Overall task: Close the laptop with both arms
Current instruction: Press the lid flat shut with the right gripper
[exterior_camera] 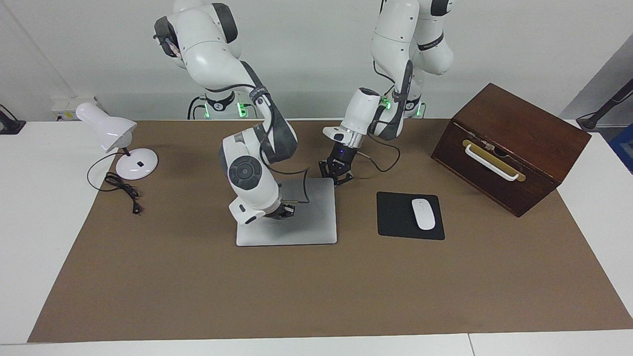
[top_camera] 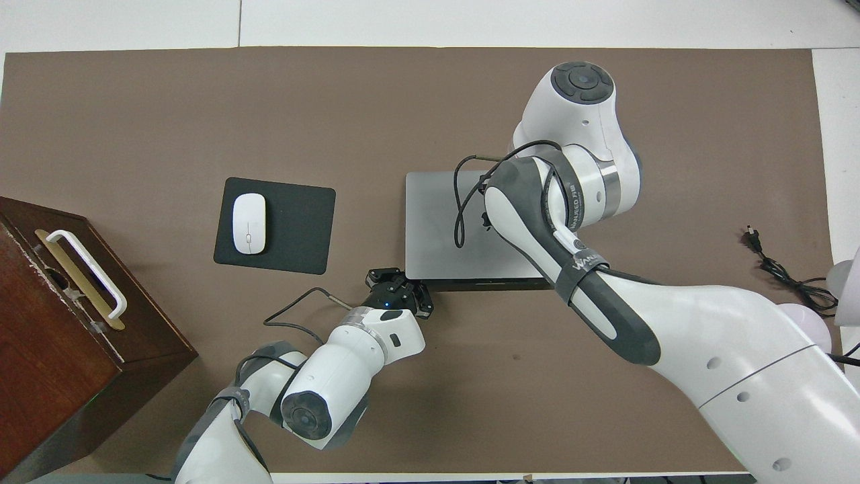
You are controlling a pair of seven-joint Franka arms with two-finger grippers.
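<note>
Laptop [exterior_camera: 309, 217] slightly open, right gripper [exterior_camera: 286, 211] on lid, prob. touching

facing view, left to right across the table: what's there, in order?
desk lamp → laptop, lid ajar, right gripper on it → left gripper at its corner → mouse pad → mouse → wooden box

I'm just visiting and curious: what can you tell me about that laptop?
The laptop is slim, silver-grey and metal-looking, with a dark logo on its lid. It lies slightly open on the brown mat, beside the black mouse pad. The right end effector is down on its lid; the left end effector is at its robot-side corner.
</note>
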